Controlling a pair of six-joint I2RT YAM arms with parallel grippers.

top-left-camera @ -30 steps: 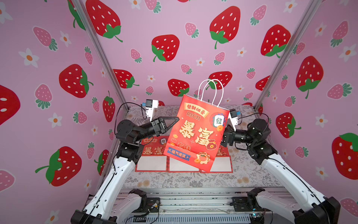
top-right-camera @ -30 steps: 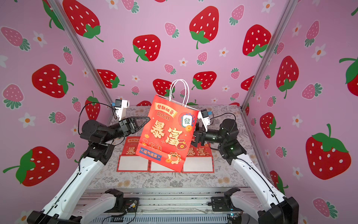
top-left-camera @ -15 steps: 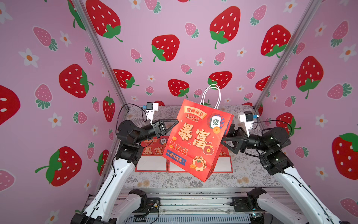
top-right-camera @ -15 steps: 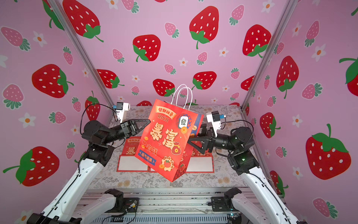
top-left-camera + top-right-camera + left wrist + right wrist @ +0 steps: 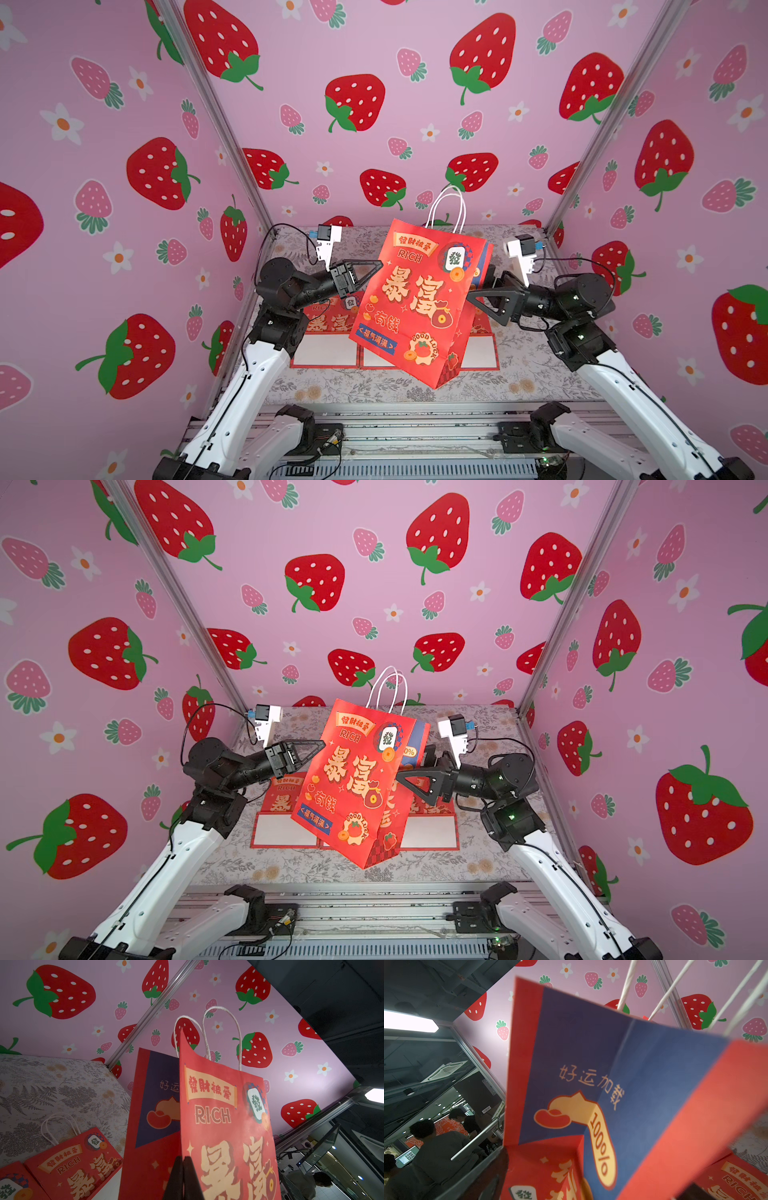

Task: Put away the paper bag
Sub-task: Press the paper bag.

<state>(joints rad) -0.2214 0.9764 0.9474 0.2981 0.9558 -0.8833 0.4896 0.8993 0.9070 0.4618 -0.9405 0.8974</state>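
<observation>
Paper bag: in the air over the floral surface, tilted, handles up.
Left gripper: clamped on the bag's side edge.
Right gripper: spread wide at the opposite gusset.
Flat bags: lying on the surface below.

The paper bag is red, printed with large gold Chinese characters plus "RICH" and "GOOD LUCK". It has a blue side gusset and two white twisted-cord handles standing up from its mouth. In both top views it hangs in the air at centre frame, partly opened out and tilted, top leaning toward the right and one bottom corner lowest. The left gripper pinches its left-hand edge.
</observation>
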